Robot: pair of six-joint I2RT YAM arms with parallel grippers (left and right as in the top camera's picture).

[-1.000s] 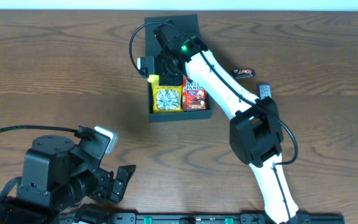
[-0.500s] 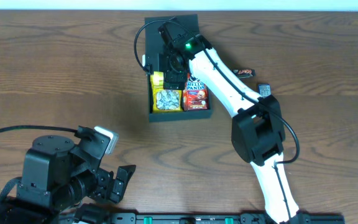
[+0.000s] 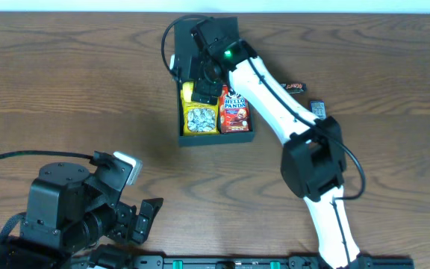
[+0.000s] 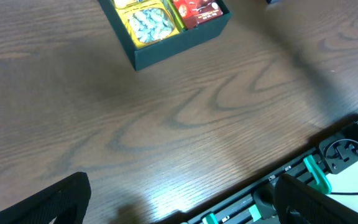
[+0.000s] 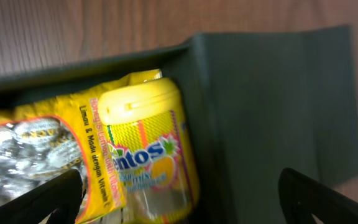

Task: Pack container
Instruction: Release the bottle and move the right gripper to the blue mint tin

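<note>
Box [image 3: 215, 140] sits toward the far edge of the table [image 3: 66, 97], long axis running near to far, flap lid [image 5: 272, 106] open toward the far edge. Bare wood spreads wide to its left and front. To its right lie 2 loose snacks, 1 dark bar [image 3: 293, 87] and 1 grey pack [image 3: 318, 108]. Inside are 3 items: 1 yellow bottle [image 5: 148, 155], 1 yellow bag [image 3: 199, 119] and 1 red pack [image 3: 234, 112]. The right hand [image 5: 179, 199] hangs over the bottle, fingers spread, gripping nothing. The left hand [image 3: 144, 217], by the near edge, is likewise released.

Container [image 3: 215, 139] dark teal-black, matte. Mentos bottle [image 5: 145, 146] yellow, blue lettering. Pouch [image 3: 199, 119] yellow with silvery pieces. Hello Panda pack [image 3: 235, 113] red. Tabletop [image 3: 73, 97] brown wood grain. Right arm [image 3: 263, 86] white, black joints.
</note>
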